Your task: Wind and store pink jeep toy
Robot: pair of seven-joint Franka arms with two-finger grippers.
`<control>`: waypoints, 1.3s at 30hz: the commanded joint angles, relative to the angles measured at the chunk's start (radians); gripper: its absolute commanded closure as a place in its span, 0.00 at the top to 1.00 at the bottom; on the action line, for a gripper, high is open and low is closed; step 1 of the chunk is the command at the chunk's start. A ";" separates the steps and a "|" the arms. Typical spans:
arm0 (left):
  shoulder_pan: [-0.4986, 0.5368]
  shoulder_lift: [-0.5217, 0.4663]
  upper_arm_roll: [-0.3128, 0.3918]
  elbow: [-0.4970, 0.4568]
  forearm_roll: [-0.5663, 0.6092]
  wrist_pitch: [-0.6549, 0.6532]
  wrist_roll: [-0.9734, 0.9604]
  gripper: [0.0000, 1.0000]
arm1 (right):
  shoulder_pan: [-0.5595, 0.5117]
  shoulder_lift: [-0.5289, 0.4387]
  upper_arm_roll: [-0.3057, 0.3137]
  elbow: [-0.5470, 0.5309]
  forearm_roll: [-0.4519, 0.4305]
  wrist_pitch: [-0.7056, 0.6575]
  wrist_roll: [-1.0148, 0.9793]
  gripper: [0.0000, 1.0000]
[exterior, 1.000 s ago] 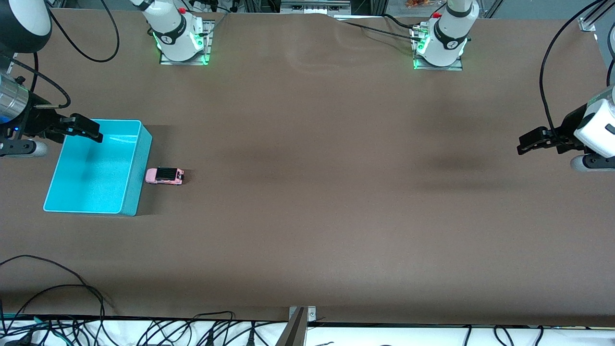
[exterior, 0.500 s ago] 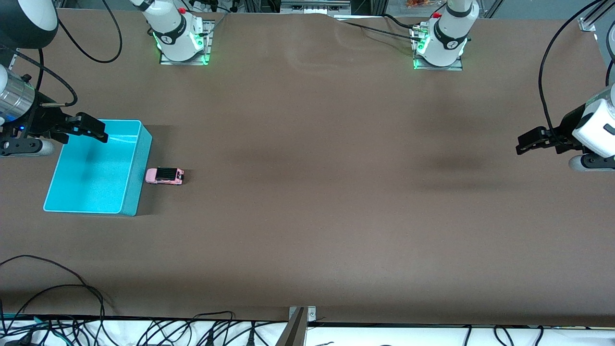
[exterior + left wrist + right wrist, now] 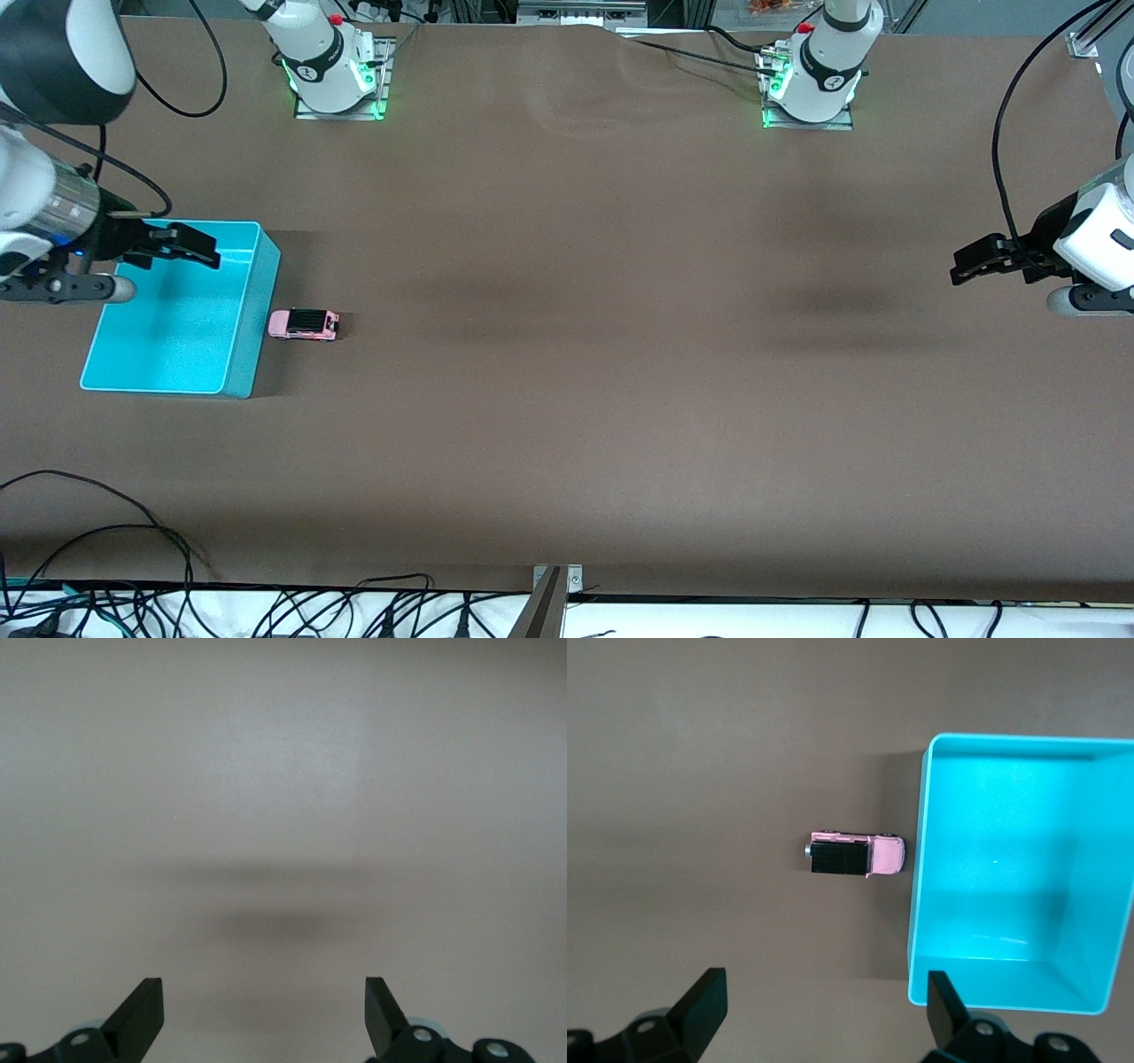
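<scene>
The pink jeep toy stands on the brown table right beside the teal bin, on the side toward the left arm's end. The right wrist view shows the pink jeep toy, black roof up, a small gap from the teal bin. My right gripper hangs open and empty over the bin's corner farthest from the front camera; its fingertips frame bare table in its own view, right gripper. My left gripper waits open and empty over bare table at its own end, left gripper.
The bin holds nothing. Both arm bases stand at the table edge farthest from the front camera. Loose cables lie along the edge nearest it.
My right gripper has slid over the bin toward the jeep. The left arm has hardly moved. Jeep and bin stay put.
</scene>
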 commanded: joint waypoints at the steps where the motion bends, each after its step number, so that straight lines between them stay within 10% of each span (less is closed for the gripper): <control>1: 0.002 -0.023 -0.003 -0.028 0.014 0.015 0.021 1.00 | 0.003 -0.048 0.002 -0.150 -0.004 0.128 0.013 1.00; 29: 0.002 -0.022 -0.003 -0.028 0.014 0.015 0.021 1.00 | 0.003 -0.036 0.034 -0.589 0.001 0.607 0.026 1.00; 39: 0.002 -0.022 -0.003 -0.028 0.014 0.015 0.021 1.00 | 0.003 0.035 0.034 -0.635 -0.015 0.783 0.585 1.00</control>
